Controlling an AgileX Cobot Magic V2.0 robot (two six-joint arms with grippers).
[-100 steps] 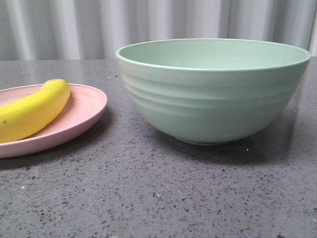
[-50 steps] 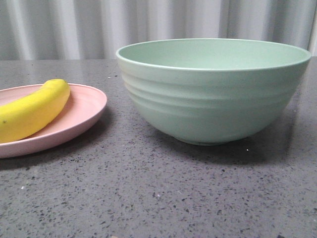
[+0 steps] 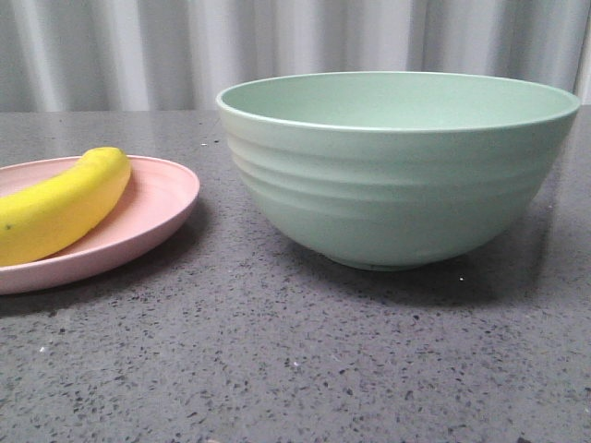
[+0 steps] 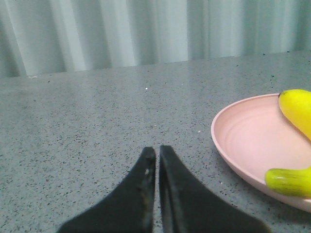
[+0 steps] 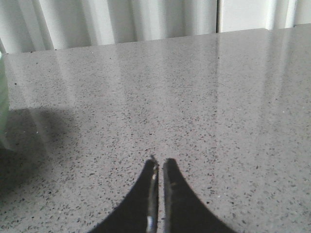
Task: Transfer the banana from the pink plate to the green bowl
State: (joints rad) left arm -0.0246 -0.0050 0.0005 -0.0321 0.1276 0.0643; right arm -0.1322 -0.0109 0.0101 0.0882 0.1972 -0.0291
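The yellow banana [image 3: 60, 205] lies on the pink plate [image 3: 157, 212] at the left of the front view. Right of it stands the green bowl [image 3: 397, 175], nothing showing inside from this angle. No gripper appears in the front view. In the left wrist view my left gripper [image 4: 157, 151] is shut and holds nothing, low over the bare table, with the pink plate [image 4: 248, 141] and the banana [image 4: 297, 109] off to one side. My right gripper [image 5: 160, 164] is also shut and holds nothing, over bare table, with a sliver of the green bowl [image 5: 3, 97] at the view's edge.
A speckled grey tabletop [image 3: 295, 360] carries everything. A pale corrugated wall [image 3: 120, 51] runs along the far edge of the table.
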